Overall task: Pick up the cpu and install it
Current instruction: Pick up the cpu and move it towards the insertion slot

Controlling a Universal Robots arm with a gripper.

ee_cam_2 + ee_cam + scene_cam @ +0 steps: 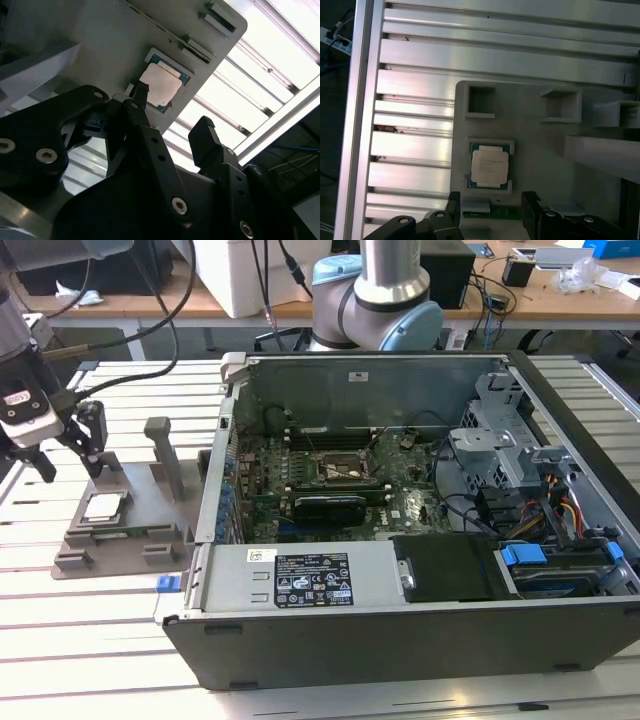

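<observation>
- In the exterior view, the gripper point(68, 455) is hovering with its jaws spread over the grey fixture point(138, 492). The cpu point(104, 507) is lying flat in the fixture's recess, beside the open computer case point(400, 630).
- In the second wrist view, the gripper point(172, 112) is gripping nothing, and the cpu point(160, 85) is sitting just beyond its fingertips.
- In the first wrist view, the cpu point(490, 166) is resting in the grey fixture point(535, 150), apart from the spread jaws.

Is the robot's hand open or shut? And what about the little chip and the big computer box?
hand, open, holding nothing, above the grey fixture.
cpu, lying flat in its pocket, not picked up yet.
grey fixture, flat on the slatted table.
computer case, side open, board showing.
</observation>
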